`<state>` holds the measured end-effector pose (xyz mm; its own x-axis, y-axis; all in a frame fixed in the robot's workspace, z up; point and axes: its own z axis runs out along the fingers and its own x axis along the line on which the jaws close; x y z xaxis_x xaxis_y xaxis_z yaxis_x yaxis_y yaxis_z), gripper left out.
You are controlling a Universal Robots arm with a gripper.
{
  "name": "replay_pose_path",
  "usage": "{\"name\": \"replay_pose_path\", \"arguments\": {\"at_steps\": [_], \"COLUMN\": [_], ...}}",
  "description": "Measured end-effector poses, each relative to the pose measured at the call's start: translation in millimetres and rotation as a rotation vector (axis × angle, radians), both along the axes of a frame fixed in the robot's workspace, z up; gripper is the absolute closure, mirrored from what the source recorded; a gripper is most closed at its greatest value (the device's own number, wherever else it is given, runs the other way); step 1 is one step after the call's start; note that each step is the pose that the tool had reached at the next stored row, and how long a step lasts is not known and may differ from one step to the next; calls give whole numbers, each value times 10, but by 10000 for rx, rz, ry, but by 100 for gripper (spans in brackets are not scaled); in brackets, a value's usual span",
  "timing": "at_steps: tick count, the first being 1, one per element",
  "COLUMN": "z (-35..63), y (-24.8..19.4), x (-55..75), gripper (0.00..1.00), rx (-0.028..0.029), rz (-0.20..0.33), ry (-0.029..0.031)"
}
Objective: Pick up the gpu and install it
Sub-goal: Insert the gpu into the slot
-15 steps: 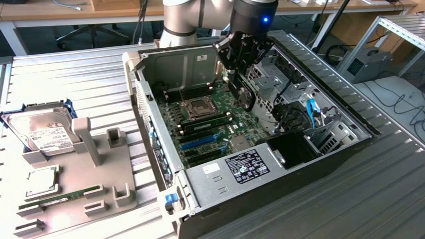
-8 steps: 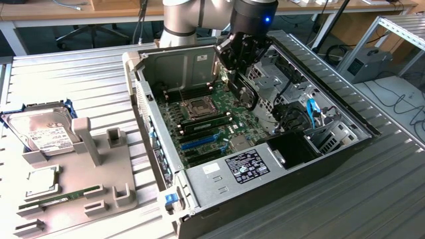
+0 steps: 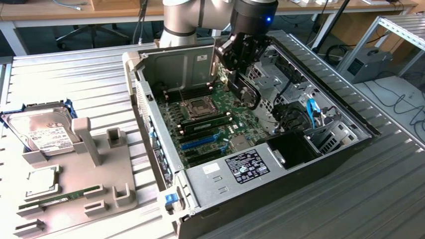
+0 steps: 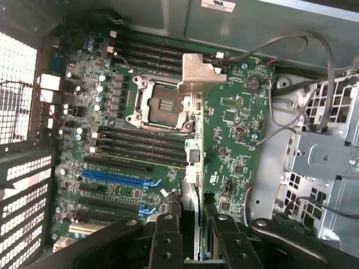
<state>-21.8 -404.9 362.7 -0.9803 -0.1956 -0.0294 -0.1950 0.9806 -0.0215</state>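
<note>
Though edge-on, flat gpu (image 4: 192, 154) (silver-ended)

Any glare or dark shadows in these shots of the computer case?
Wrist view: the perforated case wall is washed out white, the silver bracket of the gpu shines, and the motherboard is evenly lit. Exterior view: the black bay is lost in shadow.

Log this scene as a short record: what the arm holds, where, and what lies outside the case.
held: graphics card, between the fingers of the gripper
position: over the motherboard, inside the open computer case
blue slot: empty
outside the case: hard drive and memory stick on a grey stand, at the exterior view's left
</note>
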Motion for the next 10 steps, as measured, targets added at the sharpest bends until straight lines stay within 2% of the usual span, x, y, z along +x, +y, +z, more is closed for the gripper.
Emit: {"name": "replay_pose_path", "arguments": {"at_steps": [10], "z": [-1], "y": [0], "x": [0], "gripper": [74], "rx": [-1], "rz": [684], "ry": [0]}}
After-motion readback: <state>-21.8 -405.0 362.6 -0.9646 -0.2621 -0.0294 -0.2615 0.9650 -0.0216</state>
